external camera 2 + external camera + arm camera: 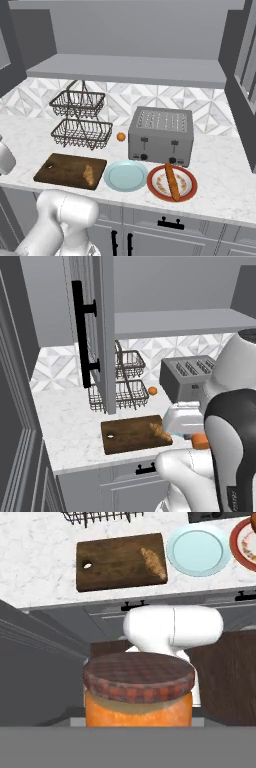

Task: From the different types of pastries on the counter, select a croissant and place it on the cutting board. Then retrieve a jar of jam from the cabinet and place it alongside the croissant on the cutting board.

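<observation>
The jar of jam (138, 707), orange with a dark checked lid, sits right up against the hand camera. In the left base view the jar (201, 443) hangs under the white hand, with my gripper (198, 437) shut on it, in front of the counter edge and right of the cutting board (125, 437). My fingertips are hidden behind the jar. The croissant (160, 431) lies on the board's right end, also seen as croissant (89, 175) and croissant (153, 562). The cabinet door (92, 331) stands open above the counter (70, 426), and its shelf (130, 67) is bare.
A pale blue plate (126, 176) lies right of the board, then a red plate holding the long stick pastry (172, 181). Behind them stand a toaster (161, 135), a small orange fruit (120, 136) and a two-tier wire basket (80, 120). The open door hangs over the counter's left.
</observation>
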